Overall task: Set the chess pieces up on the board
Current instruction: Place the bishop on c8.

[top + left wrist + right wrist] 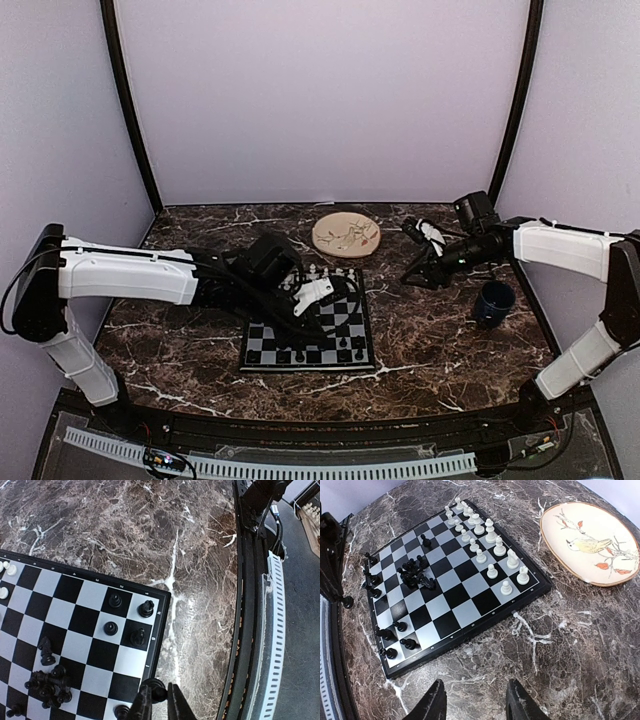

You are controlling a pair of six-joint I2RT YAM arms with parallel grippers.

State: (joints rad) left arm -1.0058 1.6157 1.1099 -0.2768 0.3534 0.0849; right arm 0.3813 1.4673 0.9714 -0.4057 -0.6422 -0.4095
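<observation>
The left end effector (160,706) is clenched on a black piece (156,690) at the edge of the board (82,622) just beneath it, so placing looks in hand (right end effector (475,702) released, empty above the worktop (580,645)), and next calls for lowering squarely onto a corner-side square.

The table (440,350) has a dark brown top with a marble pattern and thin white veins. Behind it stands a plain pale lilac back wall (320,90), with side panels (50,130) of the same colour and a curved black pole (128,110) at each back corner. A white slotted strip (300,466) runs along the near edge. Beyond it lies perhaps a dark grey floor (300,630). The light is soft and even.
</observation>
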